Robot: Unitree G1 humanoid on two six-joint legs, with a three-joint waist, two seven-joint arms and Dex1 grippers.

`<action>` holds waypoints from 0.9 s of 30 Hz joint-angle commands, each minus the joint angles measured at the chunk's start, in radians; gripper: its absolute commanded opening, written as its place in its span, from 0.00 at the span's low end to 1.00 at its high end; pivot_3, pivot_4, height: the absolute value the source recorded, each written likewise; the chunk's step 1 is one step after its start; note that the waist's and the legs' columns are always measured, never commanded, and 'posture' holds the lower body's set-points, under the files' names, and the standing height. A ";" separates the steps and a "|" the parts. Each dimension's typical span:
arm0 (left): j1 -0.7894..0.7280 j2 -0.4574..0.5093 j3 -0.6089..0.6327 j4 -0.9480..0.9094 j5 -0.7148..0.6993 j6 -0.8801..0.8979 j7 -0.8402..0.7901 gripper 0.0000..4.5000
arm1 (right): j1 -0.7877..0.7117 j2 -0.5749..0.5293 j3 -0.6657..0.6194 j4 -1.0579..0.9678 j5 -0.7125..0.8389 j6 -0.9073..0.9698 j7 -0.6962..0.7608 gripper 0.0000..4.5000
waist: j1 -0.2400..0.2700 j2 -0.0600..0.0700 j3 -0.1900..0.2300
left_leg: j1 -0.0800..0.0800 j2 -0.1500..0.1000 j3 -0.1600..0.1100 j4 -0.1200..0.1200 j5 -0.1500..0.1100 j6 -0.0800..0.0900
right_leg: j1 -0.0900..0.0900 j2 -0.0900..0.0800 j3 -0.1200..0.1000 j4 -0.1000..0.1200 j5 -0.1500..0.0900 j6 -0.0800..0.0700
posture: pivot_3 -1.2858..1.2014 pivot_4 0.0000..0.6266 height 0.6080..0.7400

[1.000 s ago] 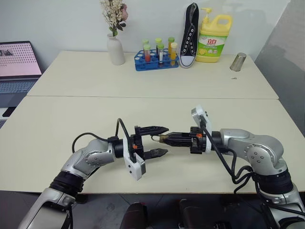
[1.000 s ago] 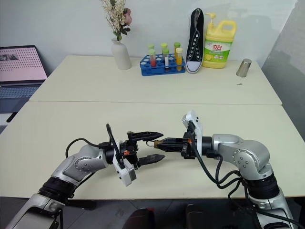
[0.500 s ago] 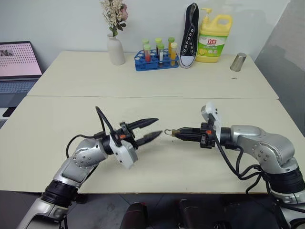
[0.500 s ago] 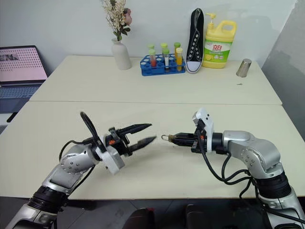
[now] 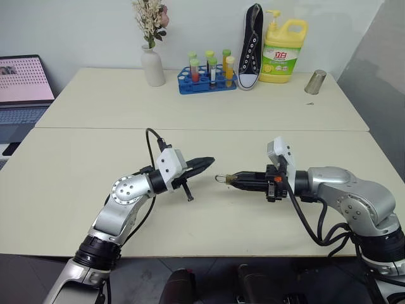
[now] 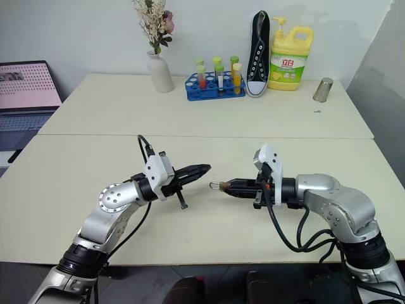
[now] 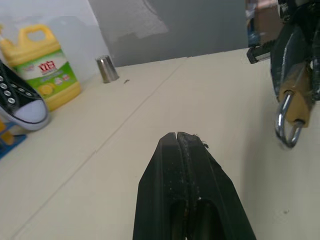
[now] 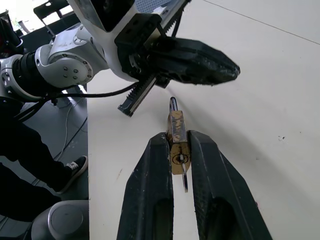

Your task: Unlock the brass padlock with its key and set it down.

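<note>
The brass padlock (image 8: 176, 125) is small and golden, with a silvery shackle (image 7: 286, 127). My right gripper (image 5: 231, 179) is shut on it above the near table and holds it level, shackle toward my left gripper (image 5: 209, 161). At its keyhole end a thin dark sliver (image 8: 184, 180), apparently the key, sticks out between my fingers. My left gripper is shut with nothing visible between its fingers (image 7: 177, 150). Its tip points past the padlock, a short gap away and slightly higher.
At the far table's back stand a vase of flowers (image 5: 152, 66), a blue test-tube rack (image 5: 207, 81), a black sneaker (image 5: 252, 47), a yellow detergent bottle (image 5: 284, 50) and a metal cup (image 5: 316, 82). A laptop (image 5: 22, 82) sits at the left. A person's shoe (image 8: 75, 167) is on the floor.
My left gripper went from wide open around the padlock to shut, rolled over, and now points past the padlock from the left. My right gripper drew slightly right with the padlock.
</note>
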 commanded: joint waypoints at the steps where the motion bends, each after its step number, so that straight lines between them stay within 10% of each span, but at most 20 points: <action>1: 0.006 -0.008 0.028 -0.101 -0.085 0.116 -0.040 0.00 | -0.003 0.003 -0.015 -0.042 0.015 -0.016 0.006 0.03 | 0.000 0.000 0.000 | 0.000 0.000 0.000 0.000 0.000 0.000 | 0.000 0.000 0.000 0.000 0.000 0.000 | 0.52 0.24 1.00; 27: 0.084 -0.007 0.095 -0.299 -0.239 0.472 -0.141 0.00 | 0.003 0.004 -0.013 -0.033 0.007 -0.023 0.014 0.03 | 0.000 0.000 0.000 | 0.000 0.000 0.000 0.000 0.000 0.000 | 0.000 0.000 0.001 0.000 0.000 0.000 | 0.52 0.24 1.00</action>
